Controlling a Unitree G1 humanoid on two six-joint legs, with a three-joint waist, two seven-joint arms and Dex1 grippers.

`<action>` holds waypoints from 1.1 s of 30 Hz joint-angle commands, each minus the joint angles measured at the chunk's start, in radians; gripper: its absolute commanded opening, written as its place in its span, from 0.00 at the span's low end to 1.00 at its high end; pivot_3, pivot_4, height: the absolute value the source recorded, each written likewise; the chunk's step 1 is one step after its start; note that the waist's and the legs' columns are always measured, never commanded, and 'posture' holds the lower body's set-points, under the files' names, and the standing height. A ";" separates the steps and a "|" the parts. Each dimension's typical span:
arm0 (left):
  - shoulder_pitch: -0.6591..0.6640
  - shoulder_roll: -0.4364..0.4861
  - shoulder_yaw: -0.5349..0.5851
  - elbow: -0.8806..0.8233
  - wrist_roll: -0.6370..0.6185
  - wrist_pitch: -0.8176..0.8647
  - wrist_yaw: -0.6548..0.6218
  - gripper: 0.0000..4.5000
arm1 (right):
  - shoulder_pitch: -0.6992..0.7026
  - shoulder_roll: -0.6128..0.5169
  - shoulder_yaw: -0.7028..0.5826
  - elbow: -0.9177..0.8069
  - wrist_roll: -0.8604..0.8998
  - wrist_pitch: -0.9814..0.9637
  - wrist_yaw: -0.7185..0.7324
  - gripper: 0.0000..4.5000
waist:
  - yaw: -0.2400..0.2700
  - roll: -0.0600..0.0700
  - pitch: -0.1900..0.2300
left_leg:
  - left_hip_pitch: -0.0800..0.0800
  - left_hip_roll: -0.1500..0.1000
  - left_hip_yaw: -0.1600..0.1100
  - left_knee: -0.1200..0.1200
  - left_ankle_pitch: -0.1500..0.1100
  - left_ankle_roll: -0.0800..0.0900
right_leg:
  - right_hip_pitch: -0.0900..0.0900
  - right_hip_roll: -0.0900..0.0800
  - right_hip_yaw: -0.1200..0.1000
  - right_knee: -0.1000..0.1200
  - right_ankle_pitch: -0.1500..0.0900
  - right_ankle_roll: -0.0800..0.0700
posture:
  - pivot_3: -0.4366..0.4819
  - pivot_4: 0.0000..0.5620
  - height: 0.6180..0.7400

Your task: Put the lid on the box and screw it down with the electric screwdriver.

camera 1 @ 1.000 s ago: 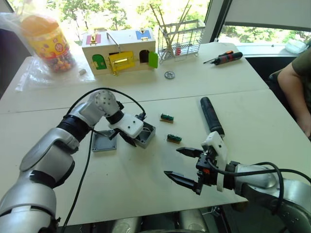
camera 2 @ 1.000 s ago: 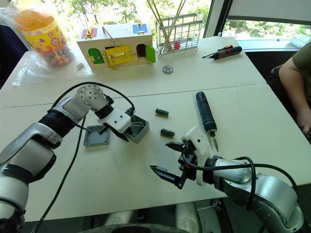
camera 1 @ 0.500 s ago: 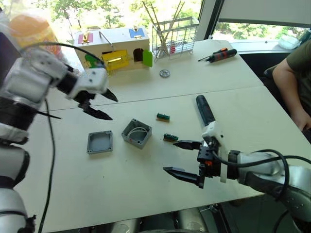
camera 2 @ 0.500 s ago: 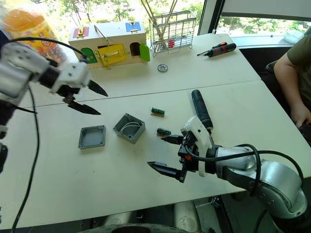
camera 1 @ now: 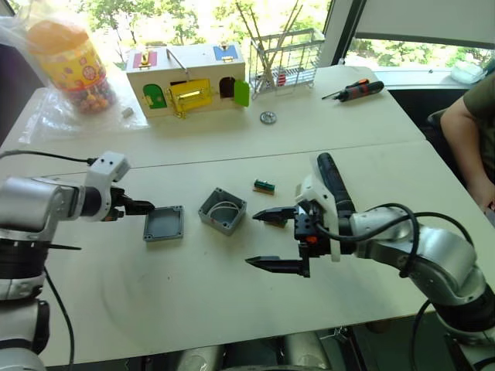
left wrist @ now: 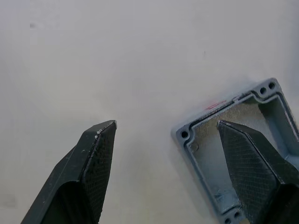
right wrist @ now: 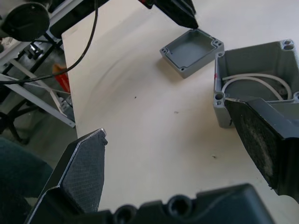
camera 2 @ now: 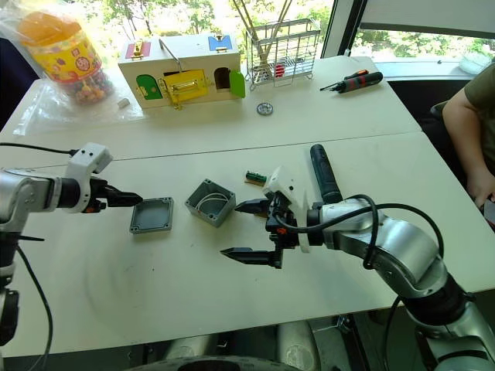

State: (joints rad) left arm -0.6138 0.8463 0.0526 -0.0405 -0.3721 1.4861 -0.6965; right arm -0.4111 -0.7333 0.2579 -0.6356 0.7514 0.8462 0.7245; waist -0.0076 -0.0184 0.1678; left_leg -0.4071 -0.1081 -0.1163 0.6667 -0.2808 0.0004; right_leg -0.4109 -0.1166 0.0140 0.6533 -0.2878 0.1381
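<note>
You see a wooden latch box [camera 1: 189, 79] with coloured doors at the table's far edge, a wire rack [camera 1: 285, 60] beside it. A candy jar [camera 1: 72, 65] sits far left, an orange-and-black screwdriver [camera 1: 355, 90] far right, a person's arm [camera 1: 469, 132] beyond.

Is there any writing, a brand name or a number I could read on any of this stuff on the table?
None can be read.
Candy jar: its label carries a colourful print, too blurred to read.
Wooden toy house: coloured doors and latches, no legible text.
Grey box, lid, black electric screwdriver: no writing visible.
</note>
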 commanded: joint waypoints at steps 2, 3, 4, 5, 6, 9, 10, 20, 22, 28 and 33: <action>-0.043 -0.005 0.025 -0.012 -0.001 0.071 0.062 0.78 | -0.004 0.038 0.005 -0.005 -0.043 -0.032 -0.001 1.00 | -0.007 0.000 0.000 | 0.000 0.000 0.000 0.000 0.000 0.000 | -0.001 -0.001 0.000 0.001 0.000 0.000 | 0.48 0.27 1.00; -0.044 -0.002 0.013 -0.010 -0.002 0.075 0.069 0.78 | -0.002 0.046 0.006 -0.005 -0.051 -0.032 -0.005 1.00 | -0.009 0.000 0.000 | 0.000 0.000 0.001 -0.001 0.000 -0.001 | -0.002 -0.001 0.001 0.001 0.000 0.000 | 0.48 0.27 1.00; -0.043 0.010 -0.007 -0.010 -0.006 0.087 0.072 0.78 | 0.004 0.058 0.006 -0.009 -0.057 -0.030 -0.018 1.00 | -0.009 0.000 0.000 | 0.000 0.000 0.001 -0.001 0.000 -0.001 | -0.002 -0.001 0.001 0.001 0.000 0.000 | 0.48 0.27 1.00; -0.044 0.021 -0.022 -0.013 -0.011 0.102 0.074 0.78 | 0.015 0.070 0.003 -0.016 -0.059 -0.027 -0.032 1.00 | -0.009 0.000 0.000 | 0.000 0.000 0.001 -0.002 0.000 -0.001 | -0.003 -0.001 0.001 0.002 0.000 0.000 | 0.48 0.27 1.00; -0.049 0.032 -0.027 -0.016 -0.020 0.116 0.077 0.78 | 0.029 0.083 0.000 -0.028 -0.061 -0.024 -0.053 1.00 | -0.006 0.000 0.000 | 0.000 0.000 0.001 -0.002 0.000 -0.001 | -0.003 -0.001 0.001 0.002 0.000 0.000 | 0.48 0.27 1.00; -0.058 0.059 -0.032 -0.018 -0.042 0.128 0.087 0.78 | 0.056 0.115 0.000 -0.049 -0.072 -0.016 -0.096 1.00 | -0.003 0.000 0.000 | -0.001 0.000 0.001 -0.002 0.001 -0.002 | -0.004 -0.001 0.001 0.004 0.000 0.000 | 0.48 0.27 1.00; -0.053 0.067 -0.038 -0.023 -0.054 0.128 0.093 0.78 | 0.062 0.127 0.000 -0.054 -0.074 -0.014 -0.108 1.00 | -0.003 0.000 0.000 | -0.001 0.000 0.001 -0.002 0.001 -0.002 | -0.004 -0.001 0.002 0.004 0.000 0.000 | 0.48 0.27 1.00; 0.062 0.000 -0.041 -0.030 -0.105 0.128 0.181 0.73 | 0.073 0.164 0.007 -0.059 -0.110 -0.005 -0.143 1.00 | -0.001 0.003 -0.003 | 0.000 -0.001 0.002 -0.001 0.001 -0.003 | -0.006 -0.002 0.002 0.009 0.000 0.000 | 0.48 0.27 1.00; 0.081 -0.003 -0.040 -0.048 -0.107 0.128 0.195 0.61 | 0.076 0.158 0.001 -0.057 -0.113 -0.008 -0.137 1.00 | -0.002 0.005 -0.004 | 0.000 -0.001 0.002 -0.001 0.001 -0.003 | -0.006 -0.002 0.003 0.009 0.000 0.000 | 0.48 0.27 1.00; 0.123 -0.019 -0.009 -0.082 -0.145 0.128 0.231 0.01 | 0.077 0.153 0.001 -0.042 -0.134 -0.013 -0.125 1.00 | -0.004 0.011 -0.009 | 0.000 -0.001 0.002 -0.002 0.001 -0.003 | -0.006 -0.002 0.004 0.009 0.000 0.000 | 0.48 0.27 1.00; 0.122 -0.047 0.021 -0.100 -0.174 0.128 0.276 0.01 | 0.079 0.152 -0.006 -0.036 -0.131 -0.005 -0.109 1.00 | 0.000 0.013 -0.010 | 0.001 -0.001 0.002 -0.002 0.001 -0.003 | -0.006 -0.002 0.004 0.009 0.000 0.000 | 0.48 0.27 1.00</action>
State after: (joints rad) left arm -0.5140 0.8161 0.0848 -0.1507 -0.5280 1.5972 -0.4375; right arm -0.3288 -0.5785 0.2679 -0.6537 0.6120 0.8451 0.6036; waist -0.0078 -0.0049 0.1575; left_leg -0.4063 -0.1097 -0.1141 0.6650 -0.2793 -0.0028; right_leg -0.4169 -0.1189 0.0180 0.6625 -0.2878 0.1377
